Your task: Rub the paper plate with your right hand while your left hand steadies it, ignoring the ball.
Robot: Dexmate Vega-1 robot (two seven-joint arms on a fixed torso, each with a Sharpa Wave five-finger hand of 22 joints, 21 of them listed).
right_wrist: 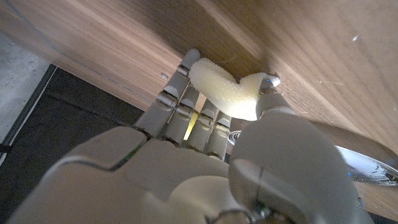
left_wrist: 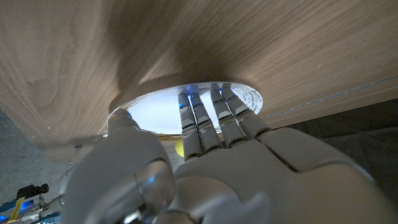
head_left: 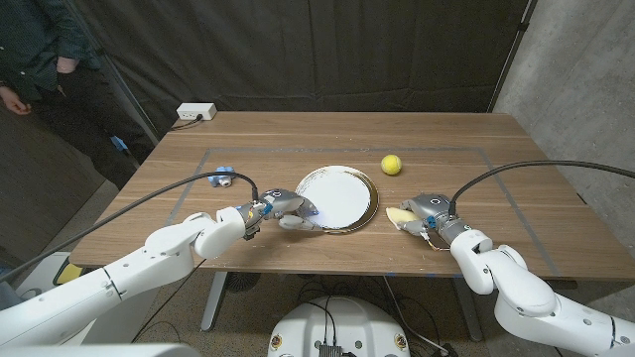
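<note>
Starting on the left side: the left hand (head_left: 283, 211) sits at the near-left rim of the paper plate (head_left: 340, 196), fingers (left_wrist: 200, 118) straight and close together, tips lying on the plate's white surface, which only the left wrist view makes clear. From the head camera you just see it touching the rim. The ball (head_left: 392, 165) is beyond the plate, between both hands, well apart from them. The right hand (head_left: 421, 215) is just right of the plate, off it, pinching a pale yellow sponge (right_wrist: 227, 92) against the table (head_left: 516, 198); the right wrist view shows its bumpy texture.
</note>
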